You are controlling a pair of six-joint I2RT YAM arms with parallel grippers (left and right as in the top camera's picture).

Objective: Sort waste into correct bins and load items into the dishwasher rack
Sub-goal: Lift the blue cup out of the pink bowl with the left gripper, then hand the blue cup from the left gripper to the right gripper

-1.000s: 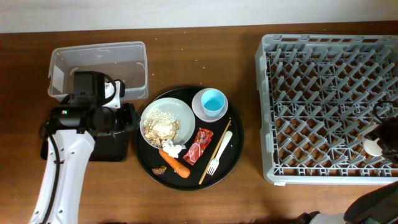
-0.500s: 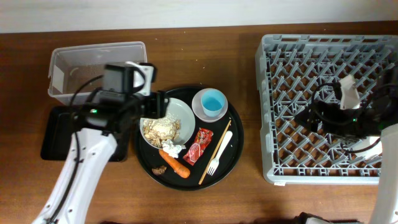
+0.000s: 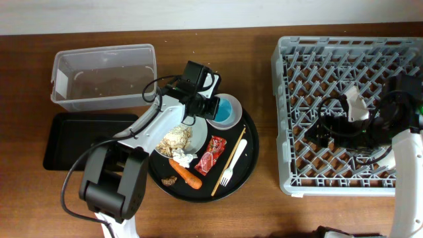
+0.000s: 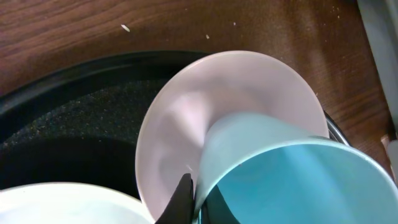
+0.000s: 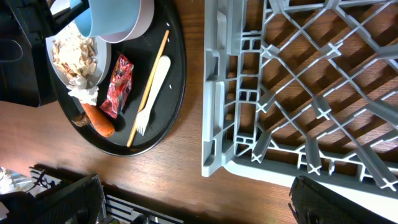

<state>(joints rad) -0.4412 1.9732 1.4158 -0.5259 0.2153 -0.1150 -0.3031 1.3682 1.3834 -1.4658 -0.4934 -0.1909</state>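
Note:
The light-blue cup [image 3: 228, 109] stands in the pinkish-white bowl [image 3: 232, 123] at the back of the round black tray. My left gripper [image 3: 213, 108] is shut on the cup's rim; in the left wrist view its jaws [image 4: 199, 202] pinch the cup wall [image 4: 292, 180] above the bowl [image 4: 205, 106]. The pale plate [image 3: 195, 125] holds beige scraps [image 3: 173, 139]. The white tissue [image 3: 185, 158], carrot [image 3: 187, 174], brown morsel [image 3: 170, 180], red wrapper [image 3: 211, 154] and white fork [image 3: 232, 164] lie beside it. My right gripper [image 3: 324, 129] is open and empty over the grey rack [image 3: 344, 59]. The small white cup is in the rack.
The clear tub [image 3: 104, 76] stands at the back left with the shallow black tray [image 3: 79, 139] in front of it. A wooden stick [image 3: 228, 162] lies on the round tray [image 3: 248, 158]. The right wrist view shows the rack's corner [image 5: 298, 93], fork [image 5: 151, 90] and wrapper [image 5: 118, 84].
My left arm swung right from over the shallow black tray to the cup and closed on its rim. My right arm rose over the rack and shifted left.

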